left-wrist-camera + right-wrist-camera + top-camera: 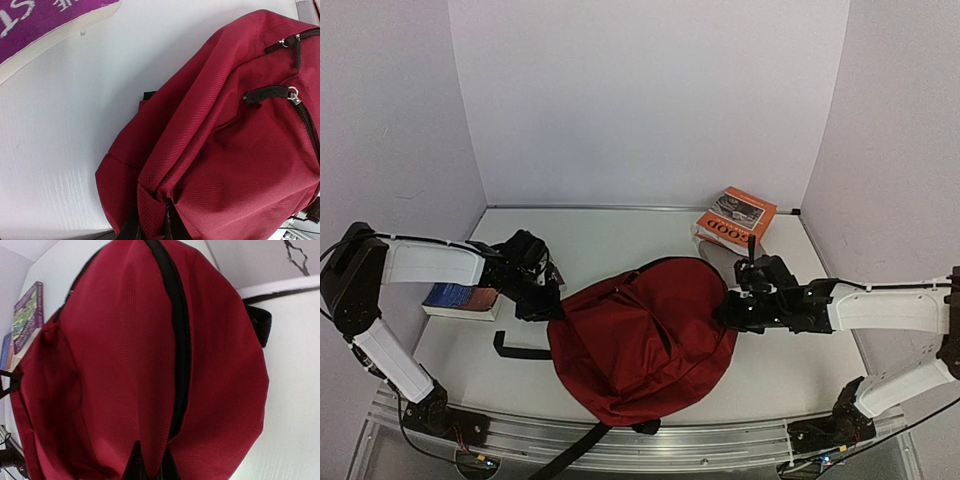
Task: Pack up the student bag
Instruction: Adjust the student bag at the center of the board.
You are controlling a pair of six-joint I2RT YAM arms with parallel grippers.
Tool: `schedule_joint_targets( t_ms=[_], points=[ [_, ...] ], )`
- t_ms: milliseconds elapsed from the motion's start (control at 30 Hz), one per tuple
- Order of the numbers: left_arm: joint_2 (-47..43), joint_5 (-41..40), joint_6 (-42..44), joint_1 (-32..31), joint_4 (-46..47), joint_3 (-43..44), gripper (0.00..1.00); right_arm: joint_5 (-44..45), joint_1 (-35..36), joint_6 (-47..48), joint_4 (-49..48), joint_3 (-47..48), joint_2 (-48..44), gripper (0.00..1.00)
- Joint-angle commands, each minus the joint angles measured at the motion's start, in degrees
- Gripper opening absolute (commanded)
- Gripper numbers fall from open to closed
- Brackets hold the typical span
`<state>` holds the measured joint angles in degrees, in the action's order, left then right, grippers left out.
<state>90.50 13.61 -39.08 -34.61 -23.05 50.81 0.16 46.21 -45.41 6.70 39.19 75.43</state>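
The student bag [640, 340], a dark red backpack, lies flat in the middle of the table between my two arms. My left gripper [544, 300] is at its left edge. In the left wrist view that gripper [150, 226] is shut, with a fold of the red fabric [155, 205] pinched between its dark fingers [131, 229]. My right gripper [728, 310] is at the bag's right edge. Seen from the right wrist, it [150, 467] is shut on a ridge of fabric beside the black zipper [178, 340]. The zipper pulls [292, 95] lie closed on top.
An orange book [735, 215] rests tilted at the back right corner. A blue and reddish-orange book [460, 298] lies under my left forearm, a purple one [40, 20] close by. A black strap [520, 350] trails left of the bag; another [575, 455] hangs over the front rail.
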Motion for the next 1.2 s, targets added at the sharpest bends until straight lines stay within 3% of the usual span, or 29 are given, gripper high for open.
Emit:
schedule_joint_targets(
  t_ms=[0,200,500,600,700,767,867,1033,1100,1167],
  points=[
    [-6.2,-0.7,-1.8,-0.2,1.0,-1.9,0.04,-0.2,2.1,3.2,-3.2,8.5,-4.2,0.0],
    [-9.6,2.8,-2.3,-0.2,3.3,-4.8,0.0,7.1,2.1,10.7,1.2,19.7,0.5,0.0],
    [-13.4,11.5,-0.3,-3.0,9.6,-8.9,0.0,12.6,-3.2,20.7,1.9,39.8,19.9,0.02],
    [-14.1,12.9,0.5,-5.6,11.1,-8.6,0.0,12.8,-3.9,22.8,2.2,46.4,24.9,0.21],
    [-14.3,12.1,1.1,-8.0,11.0,-7.7,0.01,10.4,-3.9,22.9,2.9,49.4,26.7,0.52],
    [-15.0,10.1,0.5,-8.2,10.5,-7.7,0.07,8.7,-3.9,21.7,3.3,48.2,25.9,0.74],
    [-16.3,5.0,-1.2,-8.1,8.3,-7.8,0.27,8.0,-3.9,19.3,3.6,42.5,22.1,0.89],
    [-17.0,0.4,-4.4,-7.0,6.0,-7.6,0.62,5.1,-3.9,12.3,3.6,26.0,13.1,0.98],
    [-15.9,-0.2,-5.8,-6.3,5.1,-7.2,0.72,4.0,-3.9,9.4,3.5,19.7,9.3,0.98],
    [-14.1,0.4,-6.8,-5.9,5.3,-6.9,0.75,2.8,-3.9,6.6,3.6,14.4,5.7,0.98]
  ],
)
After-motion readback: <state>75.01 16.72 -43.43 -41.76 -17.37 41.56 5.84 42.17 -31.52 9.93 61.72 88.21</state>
